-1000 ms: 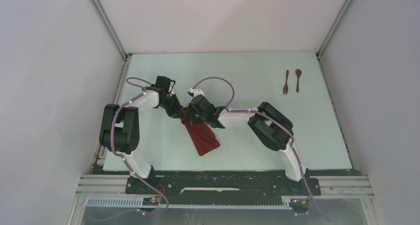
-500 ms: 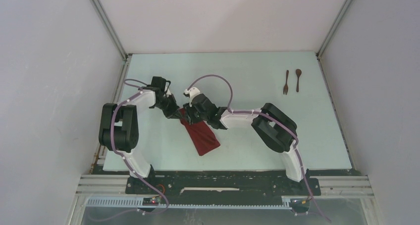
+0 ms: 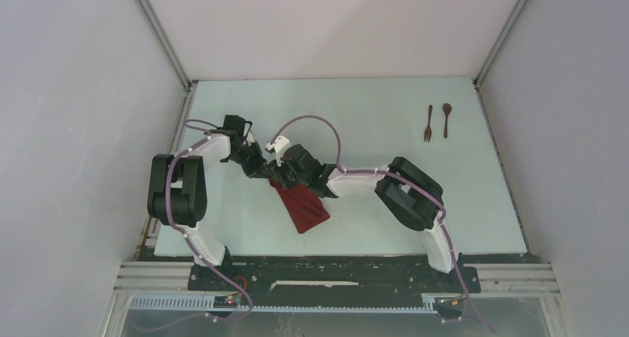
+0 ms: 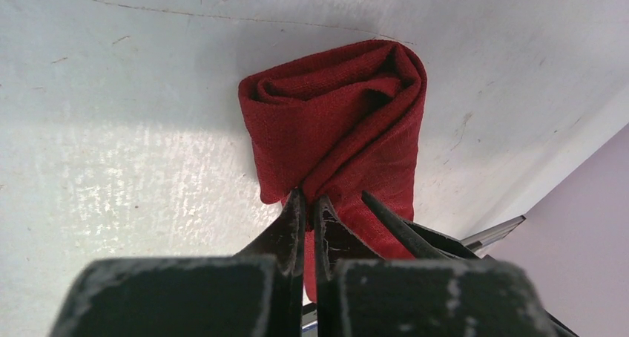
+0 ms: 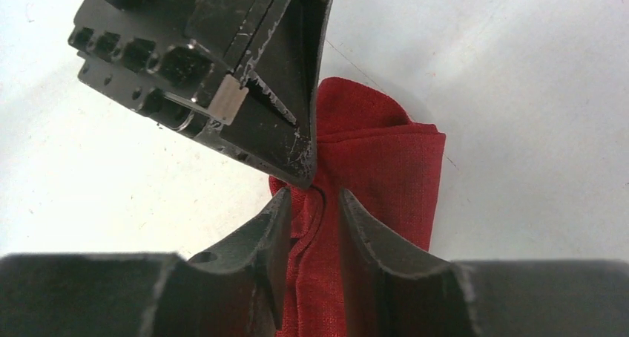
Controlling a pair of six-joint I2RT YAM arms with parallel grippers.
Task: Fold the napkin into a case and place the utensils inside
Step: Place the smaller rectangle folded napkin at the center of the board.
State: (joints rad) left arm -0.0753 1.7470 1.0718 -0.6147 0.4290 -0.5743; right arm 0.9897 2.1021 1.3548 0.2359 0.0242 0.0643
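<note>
— What colour is the napkin?
— Dark red, plain, with a fine weave up close.
— The fork and spoon?
— Both dark brown.
— And the table?
— Pale bluish white. The left gripper and right gripper are black, scuffed grey.

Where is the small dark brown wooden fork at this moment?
In the top view, the small dark brown wooden fork lies at the far right of the table, just left of the matching wooden spoon, apart from the dark red folded napkin.
</note>
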